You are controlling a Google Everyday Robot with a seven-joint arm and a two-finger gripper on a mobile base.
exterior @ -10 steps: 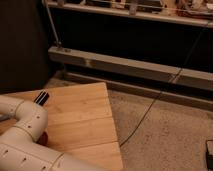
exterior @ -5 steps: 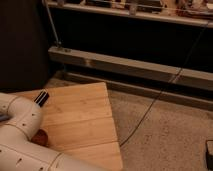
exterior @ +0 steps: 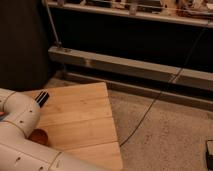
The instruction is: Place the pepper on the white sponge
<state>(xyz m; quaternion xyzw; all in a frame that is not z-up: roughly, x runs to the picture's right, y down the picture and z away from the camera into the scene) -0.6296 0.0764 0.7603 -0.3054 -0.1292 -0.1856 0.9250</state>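
Dark panelling fills the back of the scene, crossed by a grey metal rail (exterior: 135, 67) that runs from the left toward the right edge. Along the top sits a cluttered shelf (exterior: 150, 10), its contents too blurred to name. A speckled floor (exterior: 170, 130) spreads over the right half, and a thin black cable (exterior: 155, 102) drops from the upper right, passes over the rail and trails across the floor toward the table edge.

At lower left stands a light wooden table (exterior: 82, 120) made of planks. The robot's white arm (exterior: 22, 132) bends across its left corner and hides much of that side. A short dark ribbed thing lies beside the arm's upper joint, on the wood.

Just below the arm's elbow, a rounded reddish-orange thing, perhaps the pepper (exterior: 39, 136), rests on the table, partly covered by the arm. The gripper lies outside the view.
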